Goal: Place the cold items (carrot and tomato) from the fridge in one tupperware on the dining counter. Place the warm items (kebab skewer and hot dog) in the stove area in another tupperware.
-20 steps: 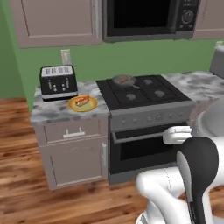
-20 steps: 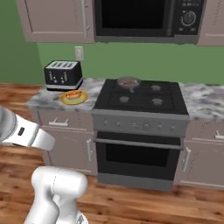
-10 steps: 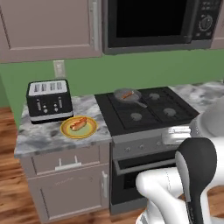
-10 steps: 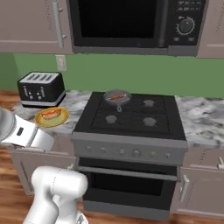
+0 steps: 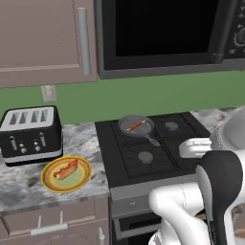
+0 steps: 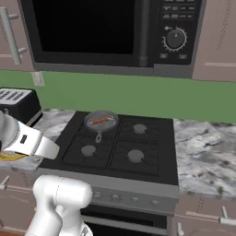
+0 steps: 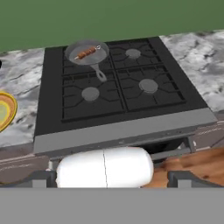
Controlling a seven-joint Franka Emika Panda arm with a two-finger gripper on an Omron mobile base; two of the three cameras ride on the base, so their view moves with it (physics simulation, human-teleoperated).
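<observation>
The whole view has swelled over the last second: the stove [image 5: 153,148] that sat further off now looms close, and the wood floor has dropped out of both base pictures. That is the base driving in toward the stove, not the things moving; pan, plate and toaster keep their places against it. To my eye this means the robot is squaring up to the stove area for the warm items, with no pickup begun.

The frying pan [image 5: 137,126] sits on the stove's back-left burner, handle pointing toward the front, and in it lies the kebab skewer [image 5: 135,126], slanted across the pan's floor. On the marble worktop [image 5: 88,143] just left of the stove rests a yellow plate [image 5: 50,184] carrying the hot dog [image 5: 66,169]. Behind the plate, further from the stove's front, stands the black toaster [image 5: 31,134]. Above the stove hangs the dark microwave [image 6: 110,34].

I see no tupperware near the stove from here, so whichever box takes these two lies elsewhere.

The claw [image 7: 113,177] hangs released, its tips spread wide at the bottom of the hand view, grasping nothing, looking down at the stove's front edge, well short of the pan.
</observation>
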